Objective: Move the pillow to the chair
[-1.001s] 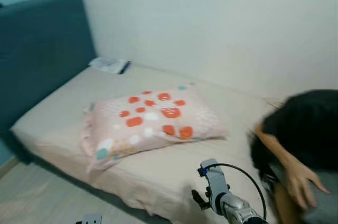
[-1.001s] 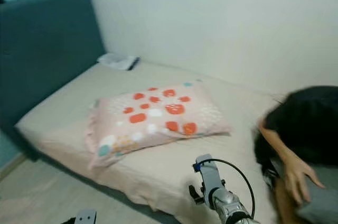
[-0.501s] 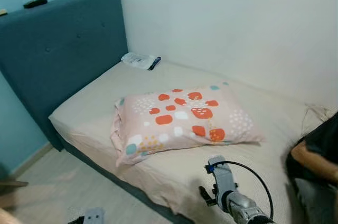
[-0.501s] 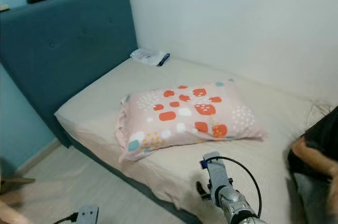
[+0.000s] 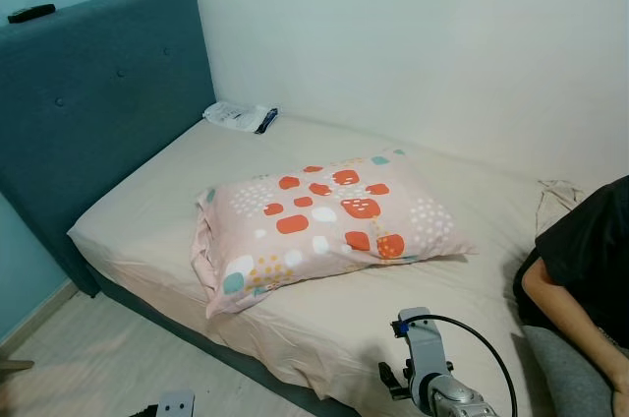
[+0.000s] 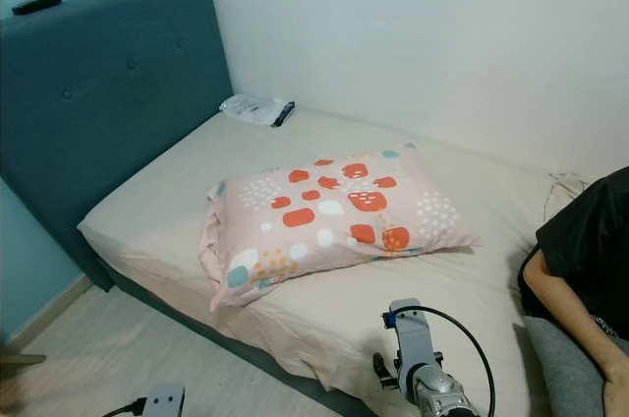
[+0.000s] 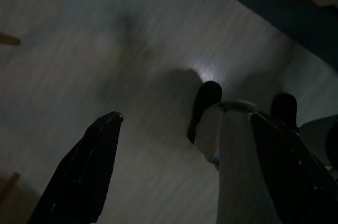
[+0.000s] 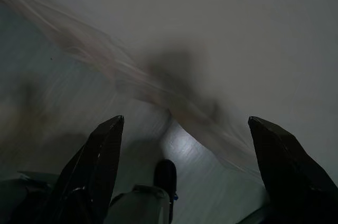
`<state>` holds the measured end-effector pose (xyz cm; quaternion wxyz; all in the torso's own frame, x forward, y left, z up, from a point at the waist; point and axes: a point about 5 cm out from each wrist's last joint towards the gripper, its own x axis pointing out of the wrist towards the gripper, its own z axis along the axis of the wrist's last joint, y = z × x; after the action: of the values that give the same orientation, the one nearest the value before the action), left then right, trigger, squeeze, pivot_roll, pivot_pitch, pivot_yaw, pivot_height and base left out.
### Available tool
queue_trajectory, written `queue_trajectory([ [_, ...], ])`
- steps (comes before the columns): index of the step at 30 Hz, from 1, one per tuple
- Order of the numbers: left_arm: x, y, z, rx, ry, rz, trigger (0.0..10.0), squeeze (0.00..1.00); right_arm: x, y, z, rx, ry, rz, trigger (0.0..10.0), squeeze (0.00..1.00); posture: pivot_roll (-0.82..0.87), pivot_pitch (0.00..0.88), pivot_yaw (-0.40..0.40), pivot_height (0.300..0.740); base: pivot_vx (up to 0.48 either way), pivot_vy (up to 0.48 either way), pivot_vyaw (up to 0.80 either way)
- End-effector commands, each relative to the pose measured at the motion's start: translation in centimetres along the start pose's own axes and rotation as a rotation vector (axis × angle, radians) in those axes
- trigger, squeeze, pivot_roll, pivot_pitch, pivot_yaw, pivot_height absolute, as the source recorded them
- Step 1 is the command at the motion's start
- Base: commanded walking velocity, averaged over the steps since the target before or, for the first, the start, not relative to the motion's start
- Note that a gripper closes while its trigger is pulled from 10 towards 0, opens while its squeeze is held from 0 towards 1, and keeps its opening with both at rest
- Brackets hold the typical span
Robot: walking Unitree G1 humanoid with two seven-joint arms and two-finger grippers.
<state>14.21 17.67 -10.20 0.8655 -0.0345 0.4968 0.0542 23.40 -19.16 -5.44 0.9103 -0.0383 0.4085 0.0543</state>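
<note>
pillow (image 5: 319,230) lies in the middle of the frame, flat on the bed (image 5: 128,201), with no claw touching it. its long side runs from lower left to upper right, with the loose frilly end at the lower left. the robot looks to be at the getting-close step, and no chair is in sight. next it likely must step nearer and bring both arms up to the pillow's 2 ends. the left claw (image 7: 185,166) hangs over the floor, wide open, holding nothing. the right claw (image 8: 185,166) is wide open too and empty. a person (image 5: 590,269) sits at the right edge.
</note>
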Motion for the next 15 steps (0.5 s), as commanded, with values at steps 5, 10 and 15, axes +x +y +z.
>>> queue_trajectory([
  [5,0.0,0.4,-0.1,0.017,0.011,0.001,10.0,0.0,0.0,0.4,-0.5,0.036,0.013,0.007,10.0,0.0,-0.1,0.0,-0.018,0.74,0.0,0.0,0.0],
  [10,-0.1,0.7,-0.3,0.001,0.011,0.013,10.0,0.0,0.3,1.6,0.8,-0.095,-0.018,0.091,10.0,0.0,-0.09,0.003,-0.031,0.74,0.0,0.0,0.0],
  [15,-0.2,1.0,-0.8,-0.028,0.021,0.025,10.0,0.0,0.5,1.8,1.8,-0.095,-0.048,0.075,10.0,0.0,-0.08,0.0,-0.038,0.74,0.0,0.0,0.61],
])
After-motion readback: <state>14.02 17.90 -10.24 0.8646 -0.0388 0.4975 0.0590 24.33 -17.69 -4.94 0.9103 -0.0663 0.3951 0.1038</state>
